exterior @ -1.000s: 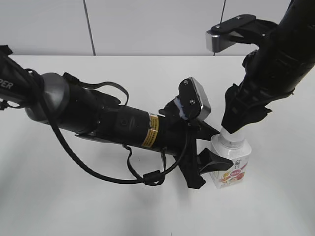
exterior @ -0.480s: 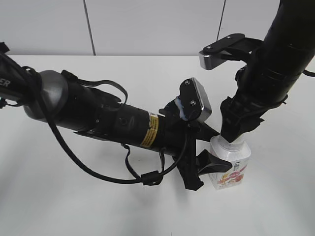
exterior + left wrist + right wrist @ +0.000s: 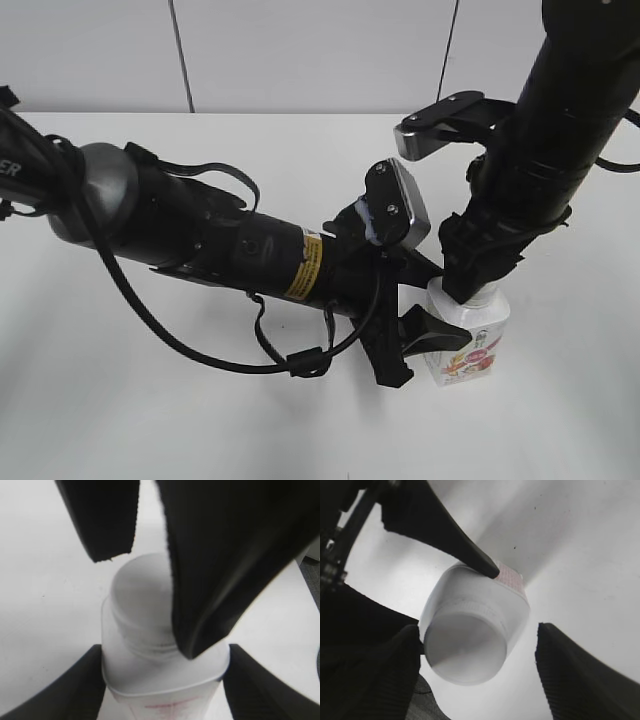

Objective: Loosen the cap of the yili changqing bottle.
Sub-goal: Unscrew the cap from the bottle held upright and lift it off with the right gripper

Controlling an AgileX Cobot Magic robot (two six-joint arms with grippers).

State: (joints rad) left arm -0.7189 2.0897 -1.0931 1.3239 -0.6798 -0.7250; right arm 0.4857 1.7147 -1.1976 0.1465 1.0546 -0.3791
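On the white table, right of centre, the yili changqing bottle stands clamped by the left gripper. The right gripper straddles the cap, jaws apart. Light, smooth plastic, I'd say; grip the ribbed rim.

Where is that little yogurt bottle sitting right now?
In the exterior view the yili changqing bottle stands upright on the white table, lower right, held at its sides by the left claw, with the right claw coming down over its cap.
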